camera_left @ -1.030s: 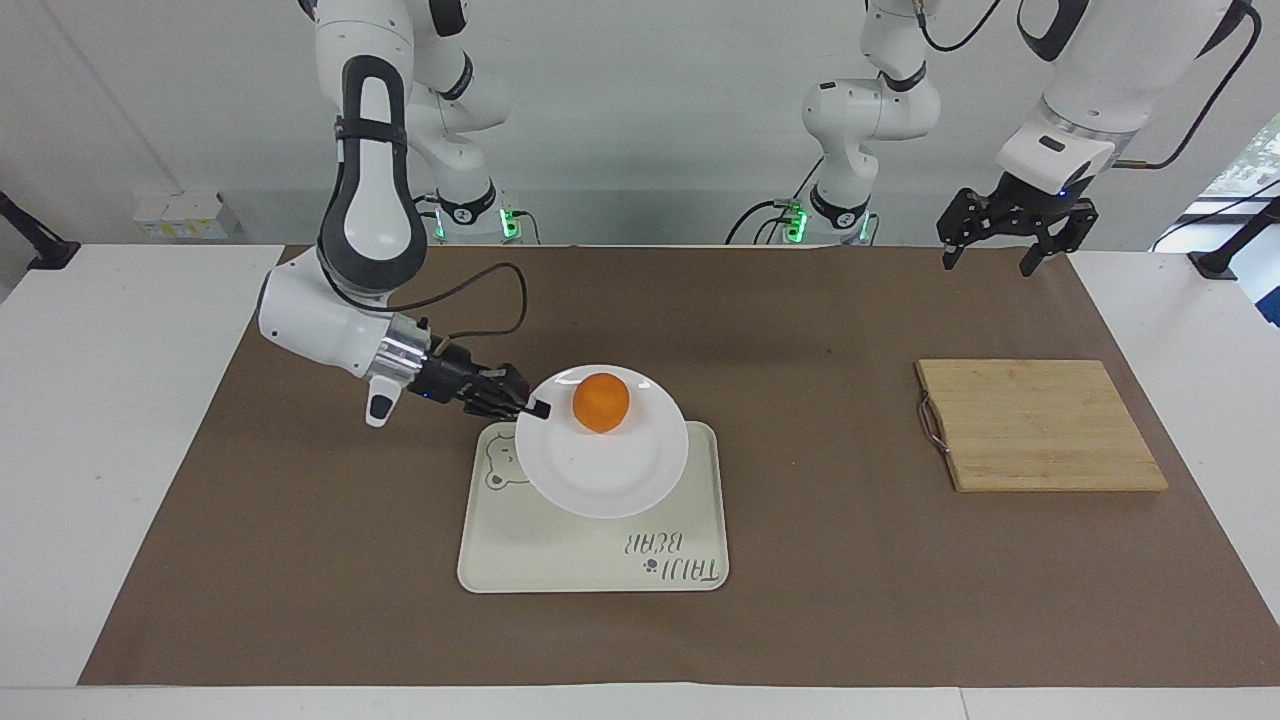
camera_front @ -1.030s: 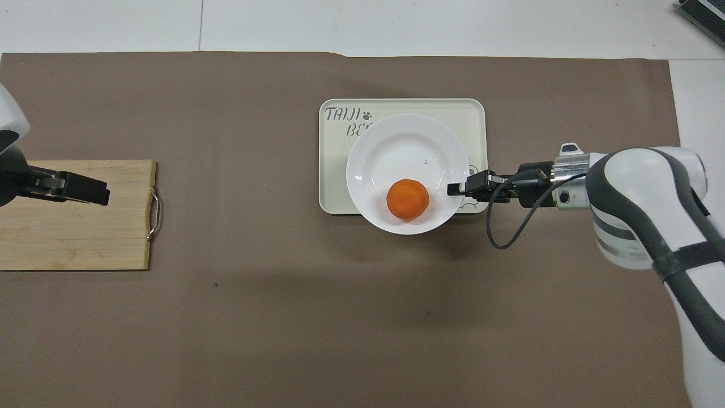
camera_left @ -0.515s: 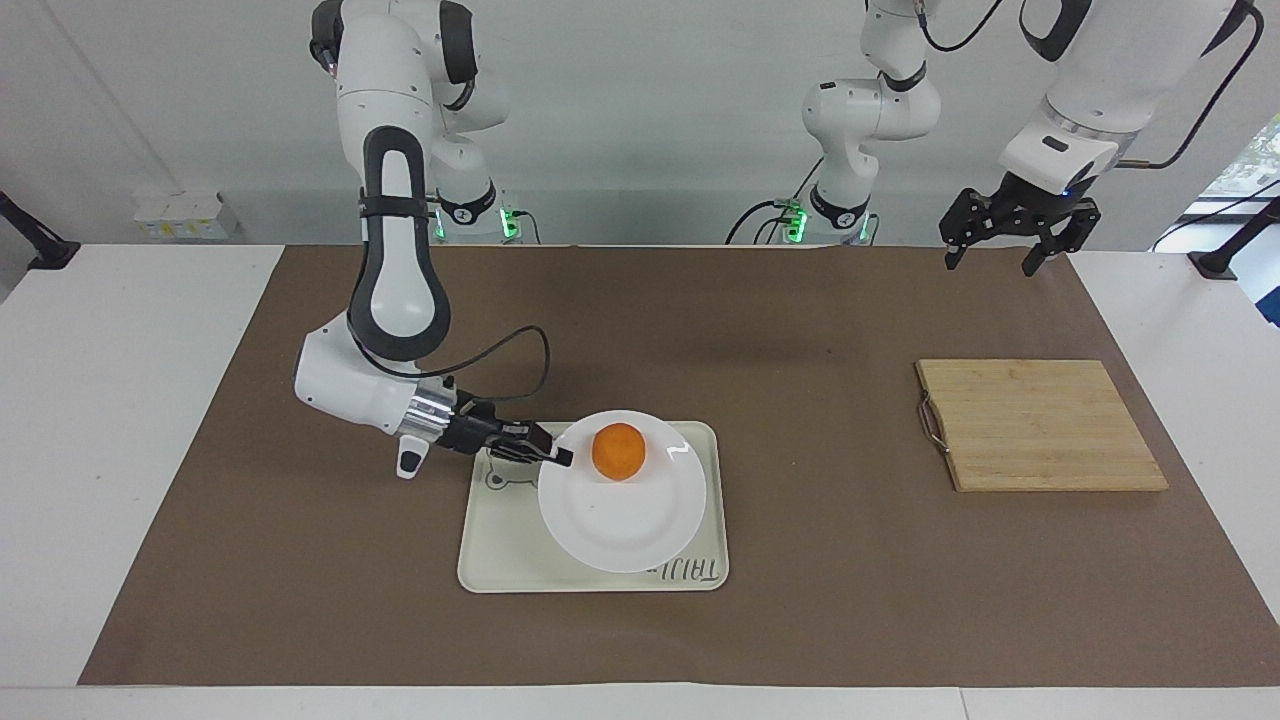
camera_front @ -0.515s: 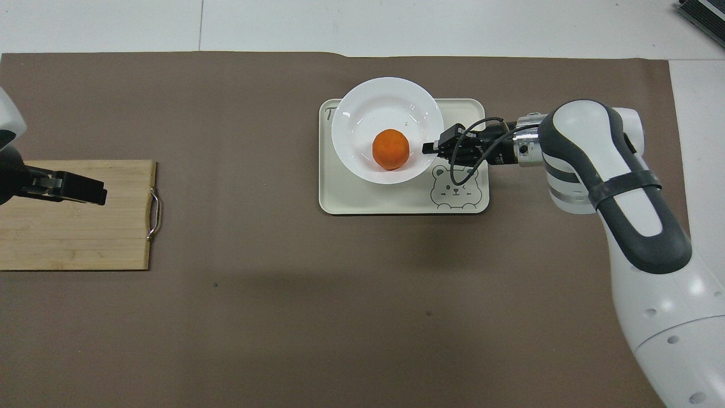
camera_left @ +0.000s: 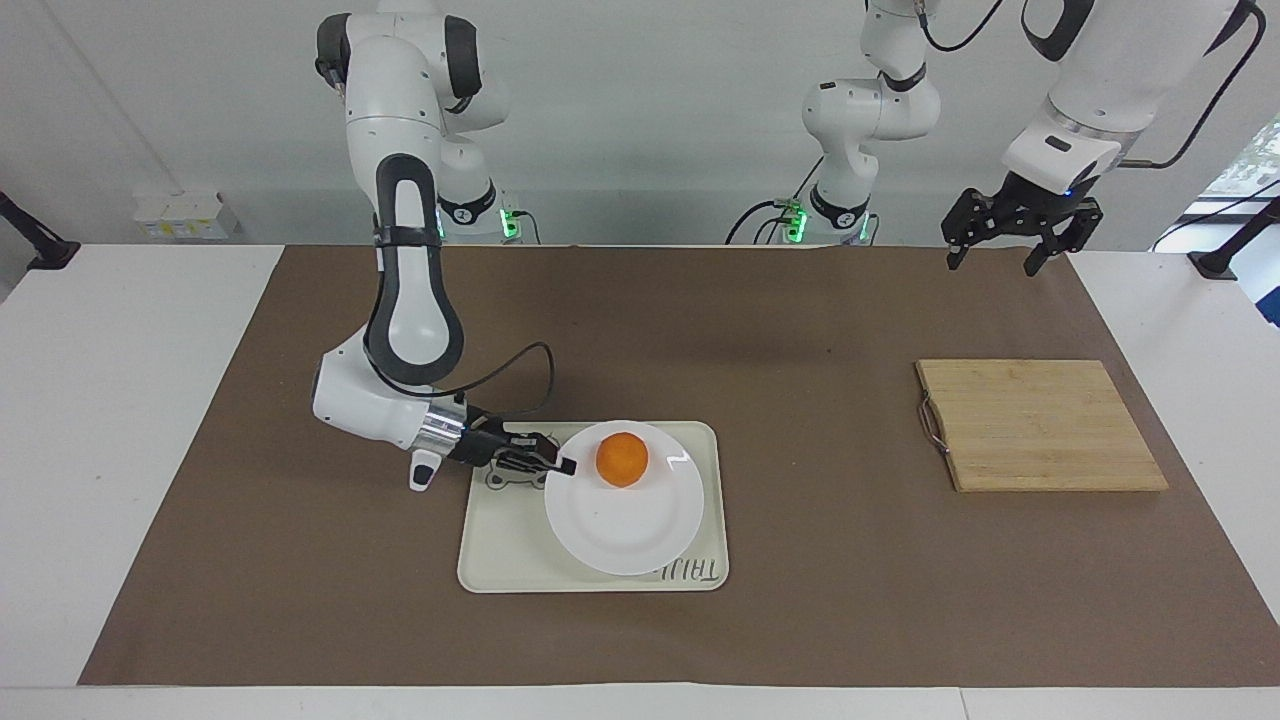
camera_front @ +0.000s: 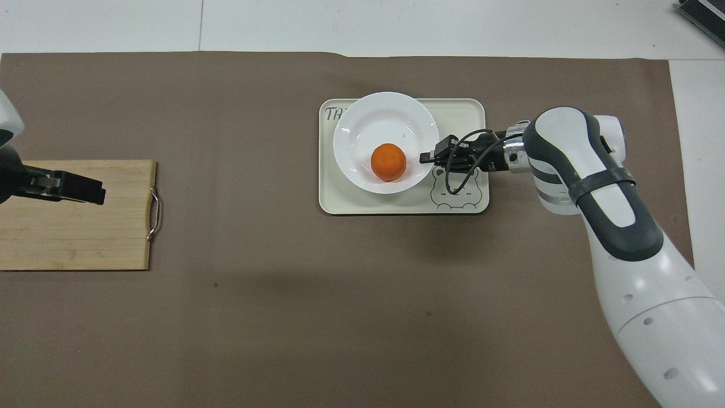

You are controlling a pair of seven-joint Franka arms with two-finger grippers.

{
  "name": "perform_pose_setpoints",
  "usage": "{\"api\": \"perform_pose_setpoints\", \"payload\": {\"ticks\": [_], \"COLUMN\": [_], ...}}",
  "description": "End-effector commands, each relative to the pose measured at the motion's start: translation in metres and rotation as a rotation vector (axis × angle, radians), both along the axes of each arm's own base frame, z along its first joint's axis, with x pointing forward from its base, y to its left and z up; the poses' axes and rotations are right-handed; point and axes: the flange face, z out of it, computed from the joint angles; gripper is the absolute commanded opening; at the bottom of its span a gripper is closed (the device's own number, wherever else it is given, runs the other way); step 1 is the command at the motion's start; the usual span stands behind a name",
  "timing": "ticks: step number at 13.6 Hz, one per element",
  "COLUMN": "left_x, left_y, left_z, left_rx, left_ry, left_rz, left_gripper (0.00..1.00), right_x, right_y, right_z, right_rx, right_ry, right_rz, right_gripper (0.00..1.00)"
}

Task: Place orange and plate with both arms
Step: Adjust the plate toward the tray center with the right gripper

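The white plate (camera_left: pixel 620 530) is held in the air over the cream bear tray (camera_left: pixel 510 550), with the orange (camera_left: pixel 622 459) in its well on the side nearer to the robots. My right gripper (camera_left: pixel 560 466) is shut on the plate's rim at the side toward the right arm's end of the table. The plate does not rest on the tray. In the overhead view the plate (camera_front: pixel 385 122), orange (camera_front: pixel 388 162) and right gripper (camera_front: pixel 426 157) show the same grip. My left gripper (camera_left: pixel 990 262) is open and empty, raised by the wooden board, and waits.
A bamboo cutting board (camera_left: pixel 1040 425) with a metal handle lies toward the left arm's end of the table; it also shows in the overhead view (camera_front: pixel 73 238). The tray (camera_front: pixel 396 204) sits mid-table on a brown mat. White table strips flank the mat.
My right arm has carried the plate with the orange farther from the robots and lowered it toward the tray area. The left gripper has barely moved.
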Motion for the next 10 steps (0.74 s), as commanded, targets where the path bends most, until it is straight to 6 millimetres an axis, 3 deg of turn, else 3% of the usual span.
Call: {"api": "perform_pose_setpoints", "payload": {"ticks": [1,6,10], "left_x": [-0.002,0.000,-0.002], "left_y": [0.001,-0.001,-0.012], "left_z": [0.007,0.008,0.007], "left_rx": [0.013,0.010,0.008], "left_ry": [-0.016,-0.032,-0.021], "left_rz": [0.000,-0.003,-0.016], "left_gripper": [1.00,1.00,1.00], "right_x": [-0.006,-0.015,-0.019], "right_y": [-0.008,-0.037,-0.042], "right_z": [-0.009,-0.013,-0.017], "right_rx": [-0.005,-0.020,-0.042], "right_ry": [-0.003,0.002,0.006], "right_rz": [0.032,0.117,0.131], "right_gripper": [0.00,0.00,0.00]}}
